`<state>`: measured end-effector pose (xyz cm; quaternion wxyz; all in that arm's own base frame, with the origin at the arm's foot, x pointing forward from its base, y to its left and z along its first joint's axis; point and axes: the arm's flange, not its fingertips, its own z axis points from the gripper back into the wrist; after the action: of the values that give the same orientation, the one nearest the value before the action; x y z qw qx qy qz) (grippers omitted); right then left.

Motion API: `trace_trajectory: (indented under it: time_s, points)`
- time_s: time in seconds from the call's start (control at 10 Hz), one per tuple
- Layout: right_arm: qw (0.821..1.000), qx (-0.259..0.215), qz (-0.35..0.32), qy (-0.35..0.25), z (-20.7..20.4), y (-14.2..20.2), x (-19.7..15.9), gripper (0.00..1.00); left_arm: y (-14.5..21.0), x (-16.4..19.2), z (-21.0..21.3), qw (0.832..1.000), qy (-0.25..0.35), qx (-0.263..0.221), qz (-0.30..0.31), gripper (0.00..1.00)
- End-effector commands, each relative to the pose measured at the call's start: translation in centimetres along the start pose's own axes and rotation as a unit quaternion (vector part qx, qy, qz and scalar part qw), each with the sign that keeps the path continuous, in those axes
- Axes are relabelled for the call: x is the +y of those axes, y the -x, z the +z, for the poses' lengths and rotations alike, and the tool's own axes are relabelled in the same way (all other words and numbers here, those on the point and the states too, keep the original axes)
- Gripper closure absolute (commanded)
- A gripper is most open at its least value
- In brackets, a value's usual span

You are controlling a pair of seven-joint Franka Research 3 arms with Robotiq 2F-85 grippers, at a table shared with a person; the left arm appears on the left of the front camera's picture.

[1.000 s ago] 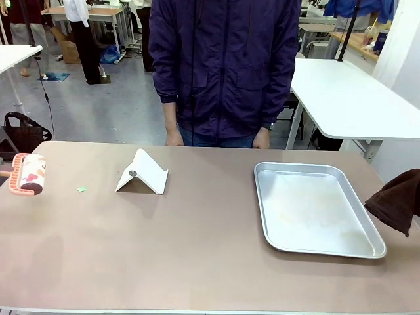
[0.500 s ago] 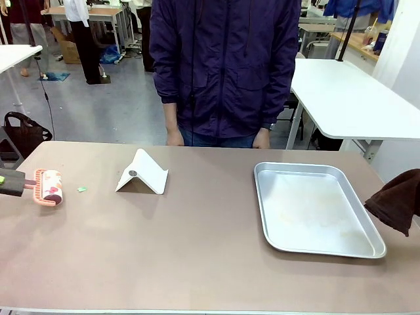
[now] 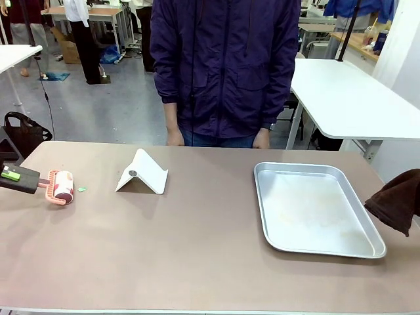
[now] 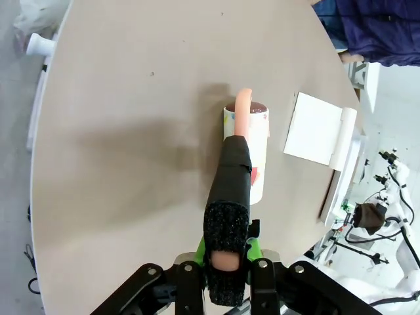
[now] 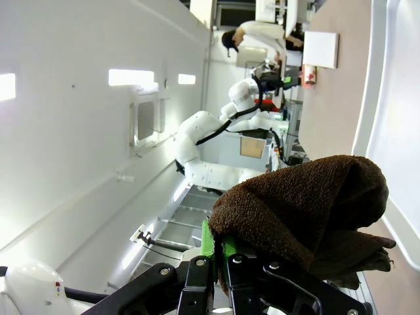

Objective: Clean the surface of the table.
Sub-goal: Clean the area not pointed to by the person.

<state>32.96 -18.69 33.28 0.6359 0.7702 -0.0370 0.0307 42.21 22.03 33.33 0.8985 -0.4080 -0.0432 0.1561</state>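
A lint roller point(image 4: 253, 152), ahead on the table point(image 4: 125, 98), was pinched by the left gripper point(image 4: 224, 264); a brown cloth point(image 5: 308, 207) by the right gripper point(image 5: 217, 254).

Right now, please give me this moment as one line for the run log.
left gripper: shut on lint roller | lint roller: table left end, beside green scrap | right gripper: shut on brown cloth | tray: empty

No legible text, label, brand or number found, small coloured marks on the lint roller point(image 4: 259, 151) on the table point(image 3: 197, 262) too blurred to be read.
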Motion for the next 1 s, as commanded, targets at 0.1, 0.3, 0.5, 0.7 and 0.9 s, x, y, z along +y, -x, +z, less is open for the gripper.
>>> trace_trajectory:
  time_s: [0.1,0.3,0.5,0.7,0.9]
  points:
    - [1.0,0.0,0.004,-0.002,0.2,0.0,0.4,0.94,0.1,0.3,-3.1,0.999,-0.032,0.011,-0.005,0.97]
    - [1.0,0.0,0.004,-0.002,0.2,0.0,0.4,0.94,0.1,-0.8,-5.1,0.998,-0.044,0.026,-0.025,0.97]
    - [1.0,0.0,0.004,-0.002,0.2,0.0,0.4,0.94,-0.2,-2.2,-7.0,0.997,-0.052,0.044,-0.04,0.97]
    - [1.0,0.0,0.004,-0.002,0.2,0.0,0.4,0.94,-0.5,-3.5,-8.0,0.996,-0.051,0.055,-0.05,0.97]
    - [1.0,0.0,0.004,-0.002,0.2,0.0,0.4,0.94,-0.6,-4.8,-8.8,0.995,-0.049,0.062,-0.065,0.97]
